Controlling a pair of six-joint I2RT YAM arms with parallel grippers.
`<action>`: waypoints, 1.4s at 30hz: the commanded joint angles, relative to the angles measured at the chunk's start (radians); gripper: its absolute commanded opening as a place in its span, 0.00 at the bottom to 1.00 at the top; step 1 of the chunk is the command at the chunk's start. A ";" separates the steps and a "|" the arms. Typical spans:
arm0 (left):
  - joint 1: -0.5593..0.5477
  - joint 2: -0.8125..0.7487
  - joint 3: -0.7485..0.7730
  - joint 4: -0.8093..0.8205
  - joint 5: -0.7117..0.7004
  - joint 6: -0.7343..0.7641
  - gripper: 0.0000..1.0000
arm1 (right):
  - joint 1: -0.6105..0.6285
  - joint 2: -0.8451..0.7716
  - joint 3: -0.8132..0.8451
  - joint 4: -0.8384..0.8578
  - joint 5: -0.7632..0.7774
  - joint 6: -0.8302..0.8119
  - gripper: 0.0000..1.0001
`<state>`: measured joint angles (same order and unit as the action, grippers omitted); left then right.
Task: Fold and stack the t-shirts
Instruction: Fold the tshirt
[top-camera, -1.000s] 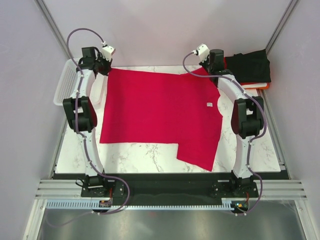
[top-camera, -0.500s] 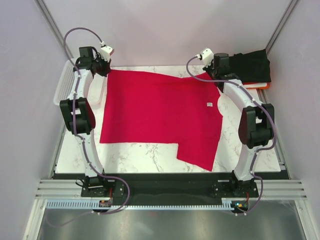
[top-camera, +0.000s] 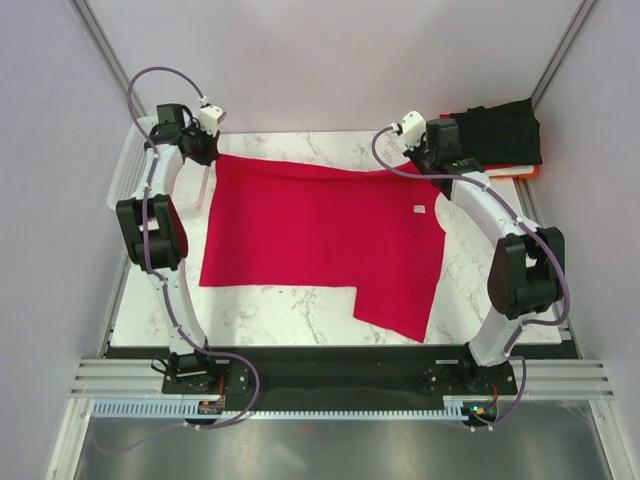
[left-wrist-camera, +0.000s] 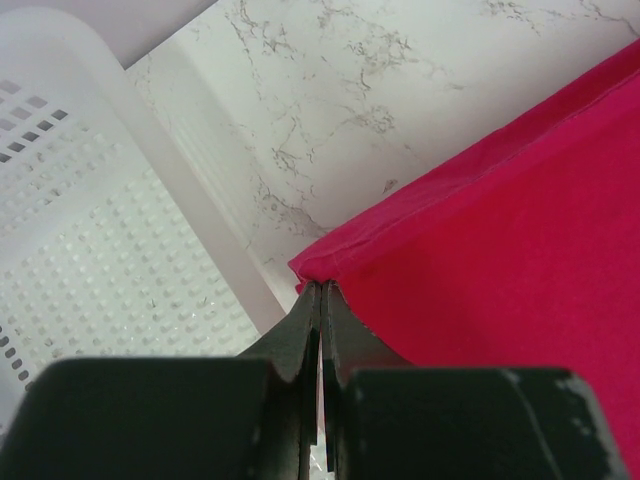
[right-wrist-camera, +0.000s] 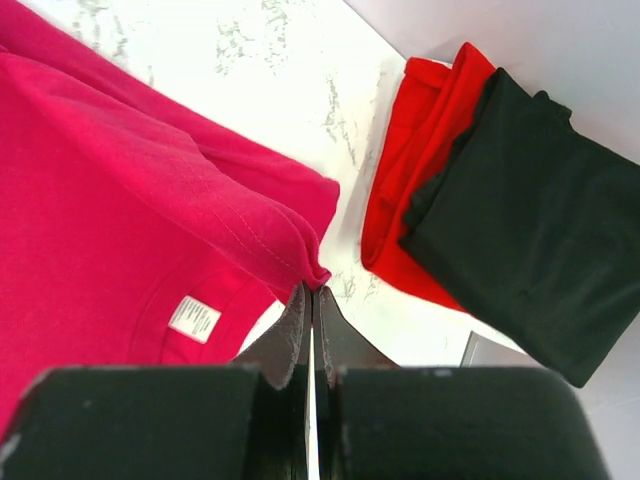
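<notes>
Left wrist: left claw (left-wrist-camera: 320, 292) tight on crimson t-shirt (left-wrist-camera: 500, 250)

Marble table (top-camera: 300, 305) carries crimson t-shirt (top-camera: 310, 225), folded t-shirts (top-camera: 503, 135), basket (top-camera: 122, 180)

Left gripper: the black two-finger left gripper (left-wrist-camera: 320, 292) rises from 6 o'clock, its jaws pressed together with only a thin seam between them.
Grip: the tips pinch a folded corner of cloth at the centre of the view.
Shirt: a crimson-pink cloth t-shirt (left-wrist-camera: 500, 230) fills the 3 to 5 o'clock area. Its stitched hem runs from the pinched corner up toward 2 o'clock.
Basket: a white plastic mesh basket (left-wrist-camera: 90, 250) lies at 9 o'clock, perforated, with its rounded rim just beside the pinched corner.
Tabletop: a white marble-patterned tabletop (left-wrist-camera: 400, 90) with grey veins lies bare from 11 to 1 o'clock, between basket and shirt.
</notes>
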<state>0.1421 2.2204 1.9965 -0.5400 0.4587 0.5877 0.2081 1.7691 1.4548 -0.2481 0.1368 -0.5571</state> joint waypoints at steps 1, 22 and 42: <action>0.014 -0.065 -0.004 0.011 0.028 0.043 0.02 | 0.014 -0.083 -0.025 -0.019 -0.011 0.026 0.00; 0.019 -0.148 -0.202 -0.023 -0.008 0.070 0.02 | 0.034 -0.269 -0.312 -0.115 -0.131 0.080 0.00; -0.028 -0.087 0.005 -0.021 0.017 0.020 0.32 | 0.033 -0.146 -0.120 -0.155 -0.198 0.118 0.32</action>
<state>0.1413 2.1113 1.9369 -0.5735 0.4530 0.6170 0.2512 1.5654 1.2579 -0.4385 -0.0513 -0.4515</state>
